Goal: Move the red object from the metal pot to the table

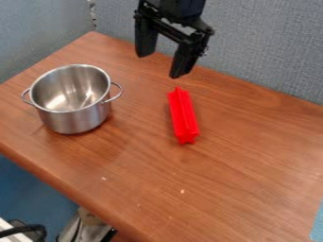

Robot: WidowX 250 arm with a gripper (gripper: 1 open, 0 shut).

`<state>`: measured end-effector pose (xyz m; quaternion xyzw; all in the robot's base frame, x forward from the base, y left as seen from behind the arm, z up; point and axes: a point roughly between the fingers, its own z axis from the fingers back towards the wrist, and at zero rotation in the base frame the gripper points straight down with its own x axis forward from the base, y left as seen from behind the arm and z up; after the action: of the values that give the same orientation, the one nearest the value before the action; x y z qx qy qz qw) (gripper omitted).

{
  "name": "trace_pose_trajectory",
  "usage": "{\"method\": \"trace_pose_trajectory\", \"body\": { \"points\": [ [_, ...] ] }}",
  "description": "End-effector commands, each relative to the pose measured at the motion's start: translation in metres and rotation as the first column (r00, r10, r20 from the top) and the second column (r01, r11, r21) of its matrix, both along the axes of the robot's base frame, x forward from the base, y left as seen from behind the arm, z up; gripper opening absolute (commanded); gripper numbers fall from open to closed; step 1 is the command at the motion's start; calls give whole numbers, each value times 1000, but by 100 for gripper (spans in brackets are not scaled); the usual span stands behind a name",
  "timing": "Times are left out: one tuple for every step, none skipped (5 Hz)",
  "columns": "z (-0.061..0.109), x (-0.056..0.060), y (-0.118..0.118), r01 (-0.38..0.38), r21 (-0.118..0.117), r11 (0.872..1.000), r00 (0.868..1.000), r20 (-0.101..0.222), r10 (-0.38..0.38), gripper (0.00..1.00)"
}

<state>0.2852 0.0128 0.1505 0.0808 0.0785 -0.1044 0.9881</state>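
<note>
The red object (184, 115) lies flat on the brown wooden table (240, 180), right of the metal pot (72, 97). The pot stands near the table's left side and its inside looks empty. My gripper (163, 60) hangs open above the table's back edge, up and to the left of the red bar, with nothing between its two dark fingers (183, 62). It touches neither the bar nor the pot.
A blue-grey wall (278, 47) rises behind the table. The table's rounded front edge (76, 194) runs diagonally at lower left, with floor and cables below it.
</note>
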Motion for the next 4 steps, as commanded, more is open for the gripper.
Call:
{"method": "trace_pose_trajectory", "body": {
  "points": [
    [15, -3, 5, 158, 19, 987, 987, 38, -159, 100],
    [27, -3, 3, 97, -5, 995, 994, 44, -97, 100],
    [39, -3, 2, 34, -31, 999, 998, 48, -33, 100],
    [25, -6, -5, -44, -29, 999, 998, 35, 45, 100]
  ]
}}
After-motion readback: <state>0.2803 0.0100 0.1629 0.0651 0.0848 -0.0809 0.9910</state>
